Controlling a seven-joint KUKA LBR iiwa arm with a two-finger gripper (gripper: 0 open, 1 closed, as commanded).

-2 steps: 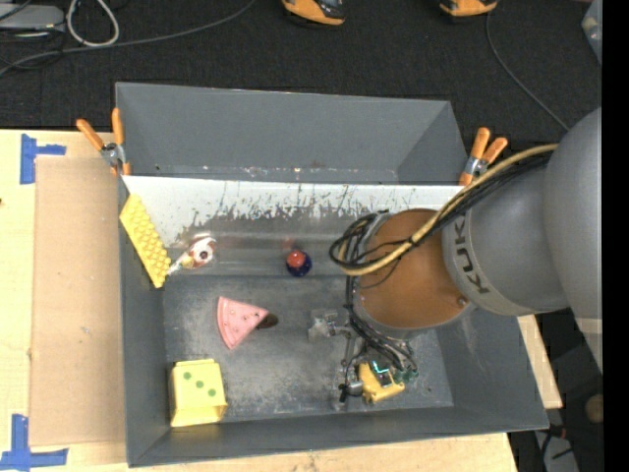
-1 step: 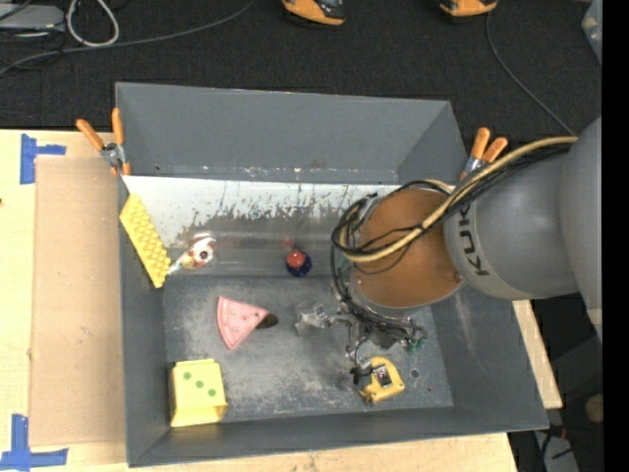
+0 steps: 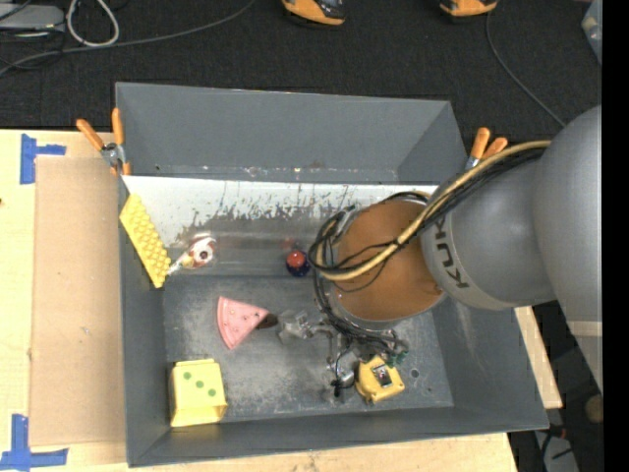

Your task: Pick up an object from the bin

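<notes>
The hand (image 3: 346, 367) is low over the bottom of the grey metal bin (image 3: 285, 136), in its near right part, under the arm's orange wrist cover (image 3: 378, 264). How far it is open cannot be told, nor whether it has hold of anything. Just beside it, on its right, lies a small yellow and black object (image 3: 379, 380); whether the 2 touch cannot be told.

Near its left, a pink wedge (image 3: 240, 321) lies flat in the middle of the bin. A yellow cube with green dots (image 3: 197, 391) sits in the near left corner. At the foot of the far wall are a small red and blue ball (image 3: 297, 261) and, further left, a small white round thing (image 3: 201, 253). A yellow studded slab (image 3: 143, 241) leans tilted by the left wall.

The thick grey arm (image 3: 531, 224) comes over the bin's right rim, with cables looped across the cover. Beyond the bin lies a dark floor (image 3: 295, 57).
</notes>
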